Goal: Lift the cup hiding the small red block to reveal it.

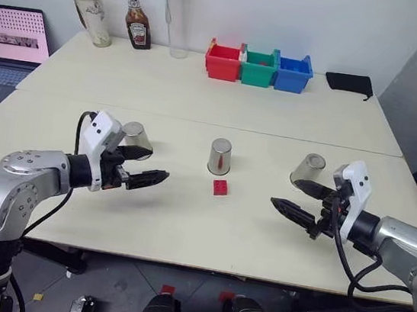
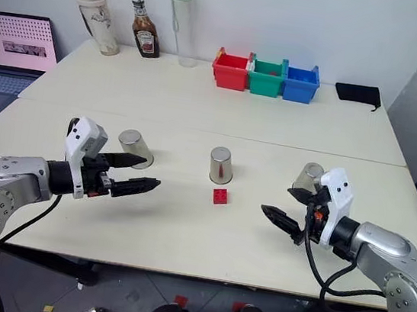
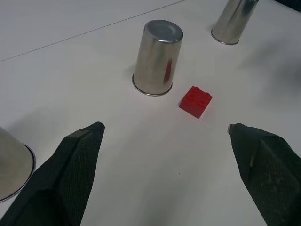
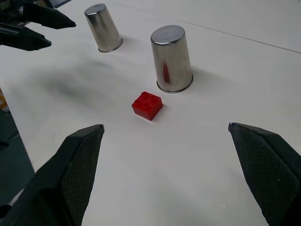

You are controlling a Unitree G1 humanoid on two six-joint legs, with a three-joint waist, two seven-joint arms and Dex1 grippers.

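Nearest you, both claws hang over the front of the tabletop (image 1: 182, 237) w/ nothing in them: the left claw (image 1: 148, 165) has its two black fingers spread wide, and the right claw (image 1: 300, 198) is wide open too. Next out, in the middle btwn them, the small red block (image 1: 220, 188) sits in plain sight on the tabletop, not under anything. Just behind it stands the middle cup (image 1: 220, 157), upside down, close to the block but not touching. The left cup (image 1: 137, 140) is right by the left claw, and the right cup (image 1: 309, 170) is right by the right claw, both upside down as well. Far at the back are the red, green & blue bins (image 1: 259, 66), some bottles (image 1: 137, 27) and a laptop (image 1: 12, 42); leave those alone. Since the block shows already, I think no cup hides it now, so don't grab in a rush. If you do lift one, come at it slow, pinch its sides, go straight up, and keep clear of the block so you don't knock it.
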